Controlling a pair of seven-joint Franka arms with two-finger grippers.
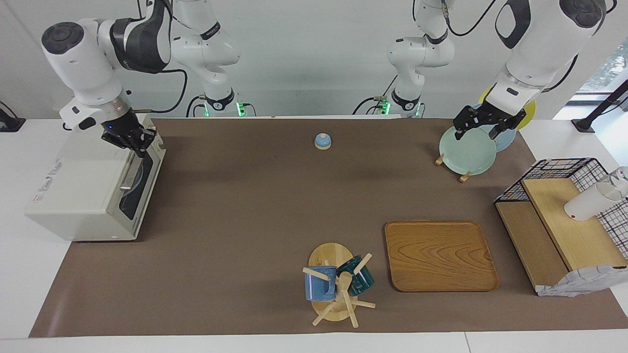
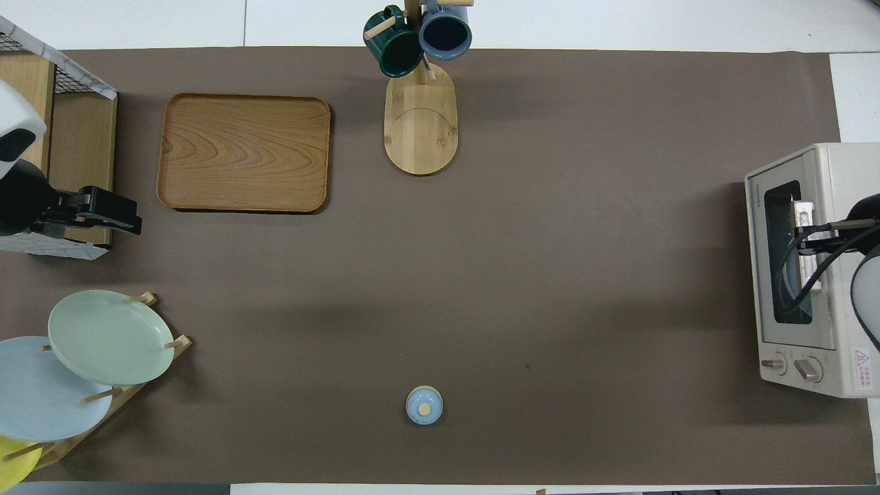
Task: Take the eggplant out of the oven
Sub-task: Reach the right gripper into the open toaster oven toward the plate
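The oven (image 1: pixel 93 189) sits on the worktop (image 1: pixel 245 220) with its door closed, and I cannot see the eggplant. The right pincer (image 1: pixel 131 140) is over the oven's door top; the left pincer (image 1: pixel 483 128) waits by the wooden shelf's edge. I cannot tell if the right pincer is clenched; the left is open.

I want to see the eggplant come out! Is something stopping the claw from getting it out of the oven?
Yes. The oven door is shut, so its dark glass stands between the right claw and whatever is inside. The claw is down at the door's handle. The eggplant itself cannot be seen. The left claw waits by the wooden shelf's edge.
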